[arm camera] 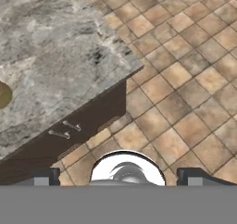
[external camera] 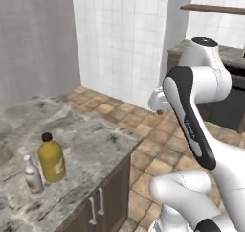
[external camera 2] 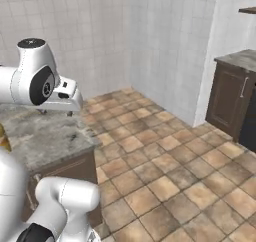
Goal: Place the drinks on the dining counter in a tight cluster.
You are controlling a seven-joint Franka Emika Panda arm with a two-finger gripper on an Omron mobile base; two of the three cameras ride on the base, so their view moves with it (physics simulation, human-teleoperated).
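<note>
The dining counter (external camera: 91, 140) is a grey-brown marbled top over dark brown cabinets, at the left in the left base view. Two drinks stand close together near its front edge: a big orange-yellow bottle (external camera: 51, 159) with a black cap and, just left of it, a slim pale bottle (external camera: 32, 175). My gripper (external camera 2: 56, 112) hangs open and empty above the floor in front of the counter, well to the right of the bottles. In the hand view the fingertips (arm camera: 46, 176) stand wide apart over the floor by the counter, and a sliver of the orange bottle (arm camera: 3, 94) shows at the left edge.
Brown tiled floor (external camera 2: 165, 166) spreads to the right of the counter. Cabinet doors with silver handles (external camera: 97, 206) sit under the counter's front. A dark cabinet with a stone top (external camera 2: 235, 93) stands against the white tiled wall (external camera 2: 170, 41) at the far right, and a wooden shelf (external camera: 215, 8) hangs above.
</note>
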